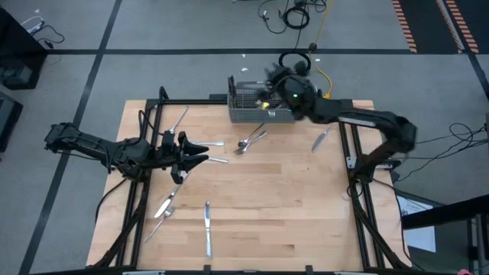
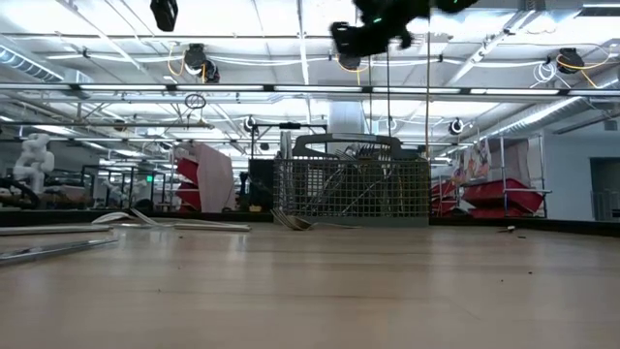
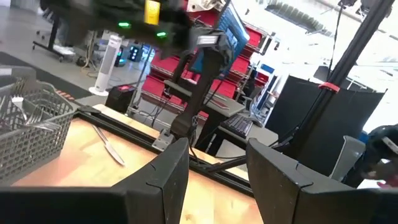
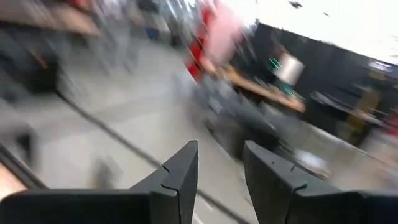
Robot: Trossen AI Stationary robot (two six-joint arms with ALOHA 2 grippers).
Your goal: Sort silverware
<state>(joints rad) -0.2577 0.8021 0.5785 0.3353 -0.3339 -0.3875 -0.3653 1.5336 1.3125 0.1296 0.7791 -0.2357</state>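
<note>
Dark right tool (image 1: 269, 82), fingers apart and empty, hangs above the basket (image 1: 256, 113) at the surface's far edge. Left tool (image 1: 200, 152), also open and empty, waits near the left edge. About nine silverware (image 1: 206, 229) pieces lie scattered on the surface (image 1: 290, 206); more stand in the basket.

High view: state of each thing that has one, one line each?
Left gripper: jaws open, empty, over the table's left side.
Right gripper: jaws open, empty, above the basket.
Basket: upright at the table's far edge, some silverware inside.
Knife: flat near the front edge.
Knife by the right rail: flat, alone.
Spoon and fork: flat, in front of the basket.
</note>
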